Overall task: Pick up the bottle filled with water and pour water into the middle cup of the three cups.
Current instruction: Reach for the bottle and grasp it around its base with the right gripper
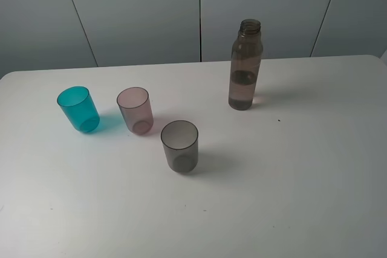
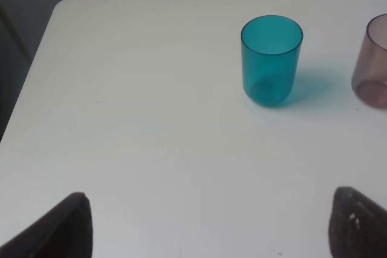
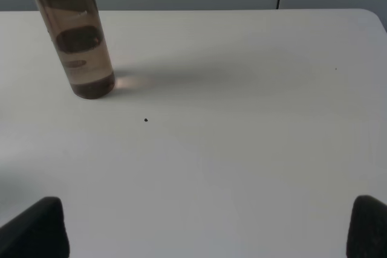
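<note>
The smoky brown-grey bottle (image 1: 245, 67) stands upright and capless at the back right of the white table, partly filled with water. It also shows in the right wrist view (image 3: 75, 40). The three cups stand left of it: a teal cup (image 1: 78, 109), the pinkish-mauve middle cup (image 1: 135, 110) and a smoky-grey cup (image 1: 179, 145) nearer the front. My left gripper (image 2: 208, 225) is open, well short of the teal cup (image 2: 271, 58), with the mauve cup (image 2: 373, 61) at the frame edge. My right gripper (image 3: 205, 228) is open, well short of the bottle. Neither gripper shows in the exterior high view.
The white table (image 1: 290, 179) has rounded back corners. Its left edge (image 2: 36, 83) drops off near the teal cup. Grey wall panels (image 1: 199, 10) stand behind it. A small dark speck (image 1: 279, 119) lies to the right of the bottle.
</note>
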Action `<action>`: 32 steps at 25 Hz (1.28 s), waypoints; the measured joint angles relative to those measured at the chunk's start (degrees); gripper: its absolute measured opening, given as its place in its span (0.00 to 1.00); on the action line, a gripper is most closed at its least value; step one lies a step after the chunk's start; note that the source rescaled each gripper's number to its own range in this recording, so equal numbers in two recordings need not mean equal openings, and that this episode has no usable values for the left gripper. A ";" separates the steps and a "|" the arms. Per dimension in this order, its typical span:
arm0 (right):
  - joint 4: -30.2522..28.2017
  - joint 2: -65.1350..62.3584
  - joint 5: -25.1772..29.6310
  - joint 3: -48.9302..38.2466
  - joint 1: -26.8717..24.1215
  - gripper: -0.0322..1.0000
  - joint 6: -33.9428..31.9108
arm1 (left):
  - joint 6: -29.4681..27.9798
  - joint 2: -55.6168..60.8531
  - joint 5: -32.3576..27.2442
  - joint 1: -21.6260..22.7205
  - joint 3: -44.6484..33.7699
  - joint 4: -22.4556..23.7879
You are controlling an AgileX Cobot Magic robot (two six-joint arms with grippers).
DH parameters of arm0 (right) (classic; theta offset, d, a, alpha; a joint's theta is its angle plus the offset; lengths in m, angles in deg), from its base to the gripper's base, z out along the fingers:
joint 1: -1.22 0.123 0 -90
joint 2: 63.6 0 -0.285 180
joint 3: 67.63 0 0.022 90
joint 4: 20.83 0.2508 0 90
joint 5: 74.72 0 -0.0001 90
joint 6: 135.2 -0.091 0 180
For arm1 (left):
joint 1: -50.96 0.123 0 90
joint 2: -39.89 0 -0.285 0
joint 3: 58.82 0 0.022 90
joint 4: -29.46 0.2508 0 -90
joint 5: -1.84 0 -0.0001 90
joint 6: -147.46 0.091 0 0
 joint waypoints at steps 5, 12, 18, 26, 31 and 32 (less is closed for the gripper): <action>0.00 0.00 0.00 0.00 0.00 1.00 0.00 | 0.00 0.00 0.00 0.00 0.00 0.00; 0.00 0.00 0.00 0.00 0.00 1.00 0.00 | 0.00 0.00 0.00 0.00 0.00 -0.10; 0.00 0.00 0.00 0.00 0.00 1.00 0.00 | 0.00 0.00 0.00 0.00 0.00 -0.10; 0.00 0.00 0.00 0.00 0.00 1.00 0.00 | 0.00 0.00 0.00 0.00 0.00 -0.10; 0.00 0.00 0.00 0.00 0.00 1.00 0.00 | 0.00 0.00 0.00 0.00 0.00 -0.10; 0.00 0.00 0.00 0.00 0.00 1.00 0.00 | 0.00 0.00 0.00 0.00 0.00 -0.10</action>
